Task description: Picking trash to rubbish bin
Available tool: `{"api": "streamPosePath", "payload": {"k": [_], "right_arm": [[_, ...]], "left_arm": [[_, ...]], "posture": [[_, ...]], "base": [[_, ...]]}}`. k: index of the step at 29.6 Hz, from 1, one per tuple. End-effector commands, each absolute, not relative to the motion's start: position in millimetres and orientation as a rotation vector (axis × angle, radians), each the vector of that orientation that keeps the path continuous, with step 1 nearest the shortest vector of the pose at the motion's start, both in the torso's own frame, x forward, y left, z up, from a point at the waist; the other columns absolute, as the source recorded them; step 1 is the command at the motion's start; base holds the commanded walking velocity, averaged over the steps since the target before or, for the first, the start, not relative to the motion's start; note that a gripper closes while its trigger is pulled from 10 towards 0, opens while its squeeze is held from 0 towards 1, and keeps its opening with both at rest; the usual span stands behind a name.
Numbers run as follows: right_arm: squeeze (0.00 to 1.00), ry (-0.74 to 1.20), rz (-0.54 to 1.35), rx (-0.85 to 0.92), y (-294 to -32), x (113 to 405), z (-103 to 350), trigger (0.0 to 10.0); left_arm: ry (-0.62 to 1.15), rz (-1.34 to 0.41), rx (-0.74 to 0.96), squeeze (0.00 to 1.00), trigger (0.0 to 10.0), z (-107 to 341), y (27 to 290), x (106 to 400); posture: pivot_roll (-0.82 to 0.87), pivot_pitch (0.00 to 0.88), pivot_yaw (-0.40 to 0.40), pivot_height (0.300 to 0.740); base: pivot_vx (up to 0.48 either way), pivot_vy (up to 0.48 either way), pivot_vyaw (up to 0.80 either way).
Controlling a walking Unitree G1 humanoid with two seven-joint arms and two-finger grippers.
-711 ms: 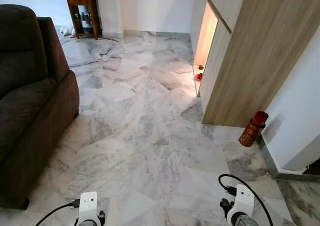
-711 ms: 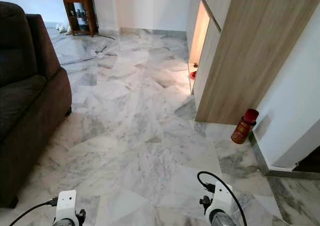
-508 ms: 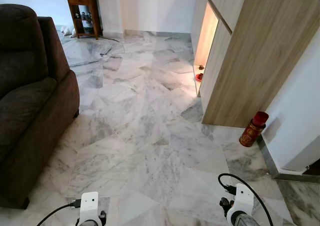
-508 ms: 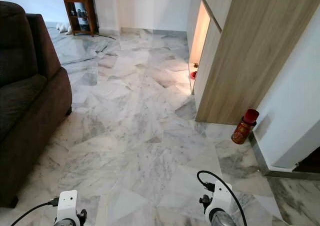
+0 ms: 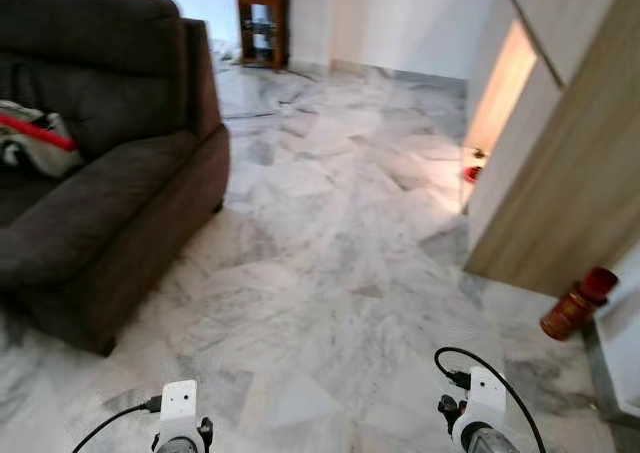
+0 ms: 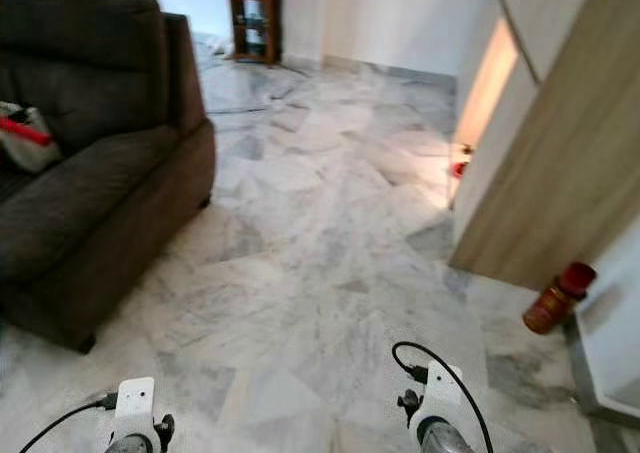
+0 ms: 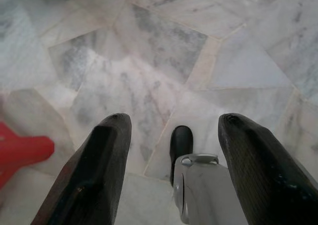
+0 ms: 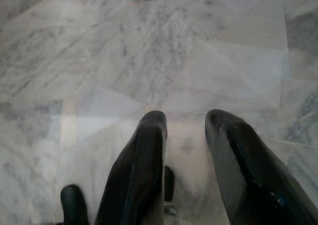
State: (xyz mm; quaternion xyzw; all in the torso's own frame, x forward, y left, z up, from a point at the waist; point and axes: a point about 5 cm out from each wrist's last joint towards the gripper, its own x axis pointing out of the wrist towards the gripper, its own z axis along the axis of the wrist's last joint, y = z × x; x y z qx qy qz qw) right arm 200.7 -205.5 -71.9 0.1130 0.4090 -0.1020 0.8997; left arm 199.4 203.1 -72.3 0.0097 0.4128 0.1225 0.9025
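Note:
A red-capped orange can (image 5: 577, 304) stands on the marble floor at the right, beside the wooden cabinet (image 5: 570, 163). A crumpled grey-white item with a red strip (image 5: 32, 138) lies on the dark sofa's seat at the left. Both arms hang low at the bottom edge, the left wrist (image 5: 180, 413) and the right wrist (image 5: 482, 405) over bare floor. My left gripper (image 7: 174, 123) is open above the tiles, and a red object (image 7: 22, 153) lies on the floor beside it. Nothing sits between the open fingers of my right gripper (image 8: 186, 116).
The dark brown sofa (image 5: 110, 183) takes up the left side. A lit niche (image 5: 490, 93) in the cabinet holds a small red thing at floor level. A wooden shelf unit (image 5: 262, 18) stands against the far wall. Open marble floor (image 5: 340, 253) stretches ahead.
The camera has swung to the left and the picture is blurred: the sofa now reaches further in, the item on its seat has come into view, and the can sits further right. Both arms hang as before.

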Motion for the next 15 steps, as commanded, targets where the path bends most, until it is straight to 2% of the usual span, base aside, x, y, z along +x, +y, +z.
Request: {"api": "streamPosePath", "payload": {"k": [1, 15], "right_arm": [[0.0, 0.847, -0.22, 0.241, -206.7, 198.8, -72.7, 10.0], [0.0, 0.856, -0.218, 0.245, -205.3, 194.9, -74.9, 10.0]], "left_arm": [[0.858, 0.244, 0.018, 0.0, 10.0, -72.9, 200.9, 199.0], [0.867, 0.226, 0.037, 0.0, 10.0, -74.5, 199.7, 196.5]], "posture": [[-0.13, 0.0, -0.071, 0.74], [-0.13, 0.0, -0.065, 0.74]], "base": [[0.0, 0.0, 0.8], [0.0, 0.0, 0.8]]}}
